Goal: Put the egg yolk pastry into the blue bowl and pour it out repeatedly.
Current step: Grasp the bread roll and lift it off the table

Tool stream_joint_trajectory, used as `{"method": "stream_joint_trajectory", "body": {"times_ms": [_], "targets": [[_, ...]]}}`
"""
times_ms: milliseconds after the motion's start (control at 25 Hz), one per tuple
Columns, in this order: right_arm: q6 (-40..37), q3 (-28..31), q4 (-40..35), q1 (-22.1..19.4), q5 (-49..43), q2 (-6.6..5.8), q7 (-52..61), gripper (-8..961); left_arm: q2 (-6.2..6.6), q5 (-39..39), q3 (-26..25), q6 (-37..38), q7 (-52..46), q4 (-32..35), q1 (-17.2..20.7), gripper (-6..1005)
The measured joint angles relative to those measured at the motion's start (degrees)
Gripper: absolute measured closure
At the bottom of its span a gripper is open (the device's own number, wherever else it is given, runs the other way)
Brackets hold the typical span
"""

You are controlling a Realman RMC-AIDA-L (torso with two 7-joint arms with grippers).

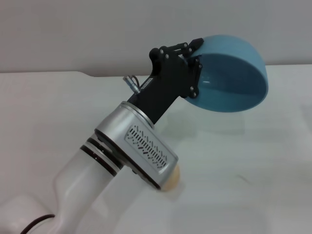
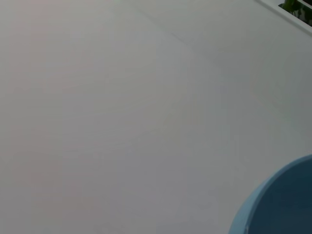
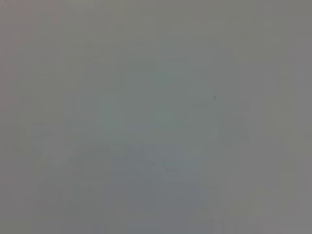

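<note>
In the head view my left gripper (image 1: 196,54) is shut on the rim of the blue bowl (image 1: 234,78) and holds it above the table. The bowl is tipped on its side, its opening turned toward me and downward, and nothing shows inside it. The egg yolk pastry (image 1: 171,179) lies on the table below my left forearm, which hides most of it. A part of the blue bowl's rim (image 2: 273,204) shows in a corner of the left wrist view. The right gripper is out of view, and the right wrist view shows only a blank grey surface.
The white table (image 1: 243,161) stretches around the arm. Its far edge meets a pale wall at the back. A strip of something dark green (image 2: 296,7) shows beyond the table's edge in the left wrist view.
</note>
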Motion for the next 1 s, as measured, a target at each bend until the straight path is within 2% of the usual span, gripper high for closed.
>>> {"method": "stream_joint_trajectory", "body": {"times_ms": [200, 320, 440, 520, 680, 1000], "targets": [[0.3, 0.3, 0.1, 0.6, 0.0, -0.14, 0.0, 579, 0.0, 0.0, -0.5, 0.0, -3.3, 1.3, -1.3, 982], [0.5, 0.1, 0.1, 1.2, -0.2, -0.24, 0.0, 576, -0.01, 0.0, -3.0, -0.5, -7.1, 1.7, -1.9, 982], [0.6, -0.2, 0.1, 1.7, -0.5, -0.31, 0.0, 573, 0.04, -0.1, -7.8, -3.6, -10.6, 0.8, -1.7, 981], [0.9, -0.6, 0.0, 2.1, -0.6, -0.36, -0.1, 570, 0.18, -0.3, -11.8, -8.2, -12.7, -0.9, -1.4, 981], [2.2, -2.3, -0.3, 2.9, -0.7, -0.41, -0.2, 566, 0.52, -3.0, -20.9, -23.2, -14.0, -6.0, -0.8, 981], [4.0, -8.7, -0.4, 5.4, -1.8, -1.22, -1.0, 557, 0.54, -10.5, -38.5, -50.0, -14.0, -7.6, -3.0, 982]]}}
